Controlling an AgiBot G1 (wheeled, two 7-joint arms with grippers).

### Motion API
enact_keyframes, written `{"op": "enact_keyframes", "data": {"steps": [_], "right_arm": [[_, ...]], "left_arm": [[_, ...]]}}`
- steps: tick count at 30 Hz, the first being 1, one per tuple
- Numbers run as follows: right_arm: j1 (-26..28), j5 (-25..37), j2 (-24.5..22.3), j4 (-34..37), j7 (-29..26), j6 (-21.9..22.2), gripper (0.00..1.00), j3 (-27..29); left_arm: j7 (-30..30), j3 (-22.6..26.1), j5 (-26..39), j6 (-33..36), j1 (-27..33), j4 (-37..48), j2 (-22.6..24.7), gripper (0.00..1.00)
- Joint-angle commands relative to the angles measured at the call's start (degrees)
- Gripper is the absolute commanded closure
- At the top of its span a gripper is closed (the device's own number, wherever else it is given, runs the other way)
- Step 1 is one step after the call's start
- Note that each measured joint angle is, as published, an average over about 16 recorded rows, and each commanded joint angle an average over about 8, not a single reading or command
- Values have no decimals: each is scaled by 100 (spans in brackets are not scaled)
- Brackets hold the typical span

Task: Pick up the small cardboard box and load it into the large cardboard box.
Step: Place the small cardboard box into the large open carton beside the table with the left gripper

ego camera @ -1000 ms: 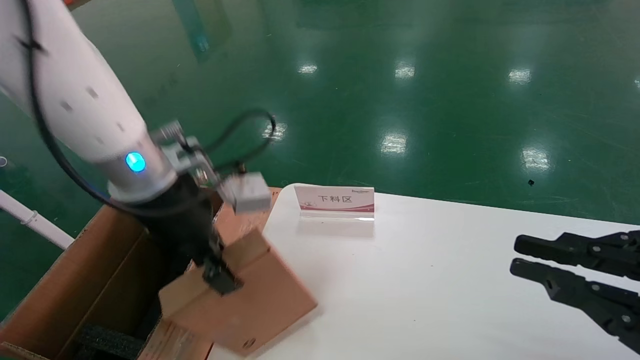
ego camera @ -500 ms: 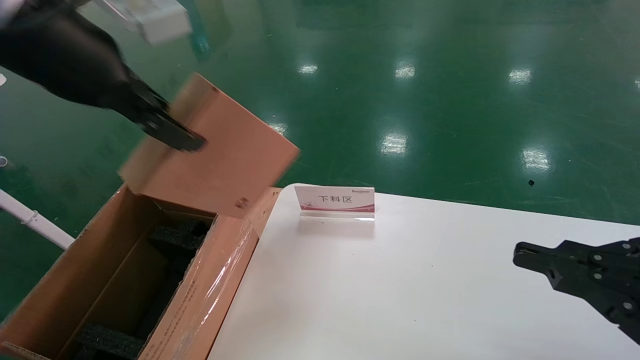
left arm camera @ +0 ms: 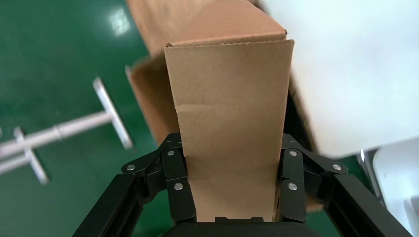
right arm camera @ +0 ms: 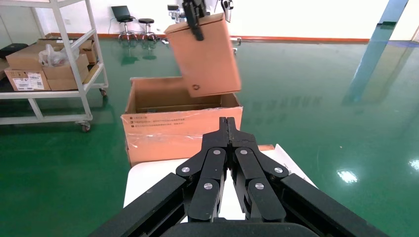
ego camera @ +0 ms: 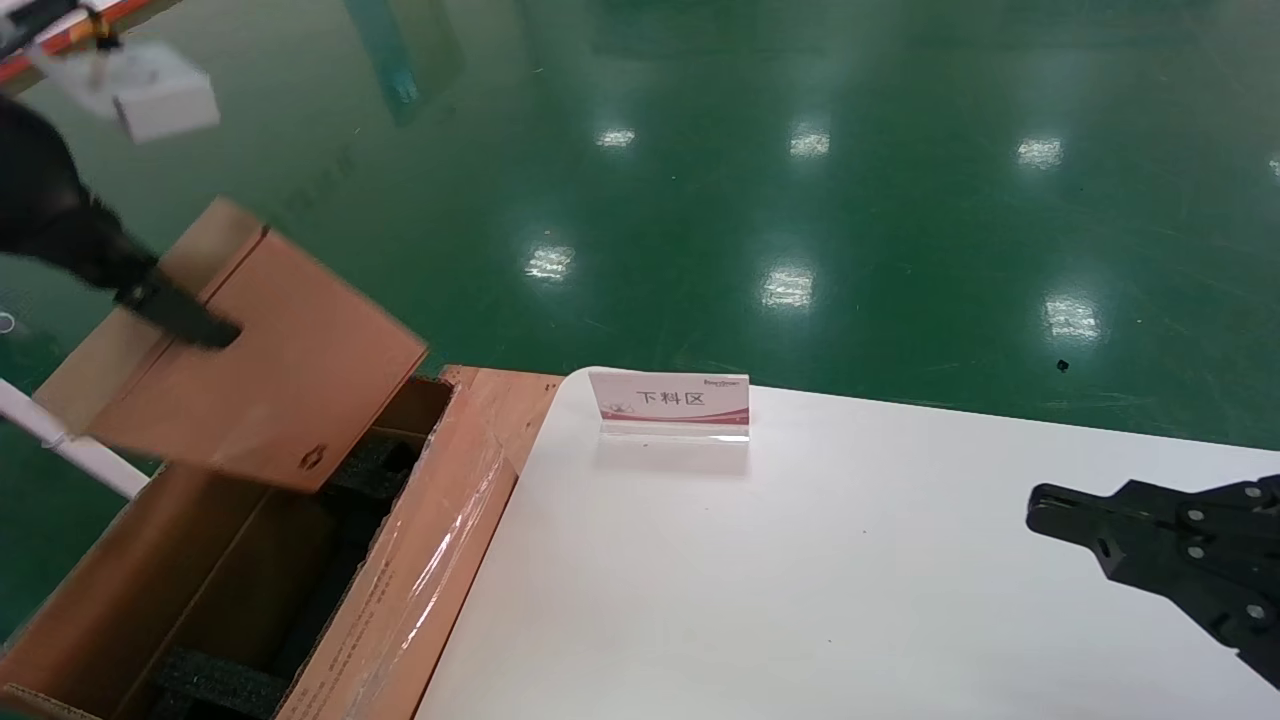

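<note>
Fingers [left arm camera: 289, 182] of the left gripper [left arm camera: 232, 185] clamp the small cardboard box [left arm camera: 230, 113] above the large cardboard box [ego camera: 400, 580].

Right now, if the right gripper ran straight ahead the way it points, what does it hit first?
Probably the small box: in the right wrist view the shut right gripper points at it beyond the table edge. Nothing shows between them, though depth is unclear.

The small cardboard box [ego camera: 260, 370] hangs above the large cardboard box [ego camera: 420, 560], left of the table [ego camera: 800, 600].
</note>
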State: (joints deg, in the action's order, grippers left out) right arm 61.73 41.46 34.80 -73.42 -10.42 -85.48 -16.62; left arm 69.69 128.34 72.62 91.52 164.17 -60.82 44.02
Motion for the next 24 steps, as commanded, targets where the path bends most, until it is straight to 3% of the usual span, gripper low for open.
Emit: {"op": "enact_keyframes", "data": {"steps": [1, 2, 11, 24], "right_arm": [[0, -1, 0, 0, 0, 0, 5, -1], [0, -1, 0, 0, 1, 0, 0, -1], [1, -3, -2, 0, 2, 2, 0, -4], [2, -6, -4, 0, 4, 4, 0, -9]], "left_arm": [[-21, 371, -90, -1, 54, 52, 76, 100], [-39, 527, -144, -8, 51, 88, 111, 100], [-222, 1556, -589, -102, -230, 488, 169, 100], [-240, 1970, -839, -432, -1043, 1102, -27, 100]]}}
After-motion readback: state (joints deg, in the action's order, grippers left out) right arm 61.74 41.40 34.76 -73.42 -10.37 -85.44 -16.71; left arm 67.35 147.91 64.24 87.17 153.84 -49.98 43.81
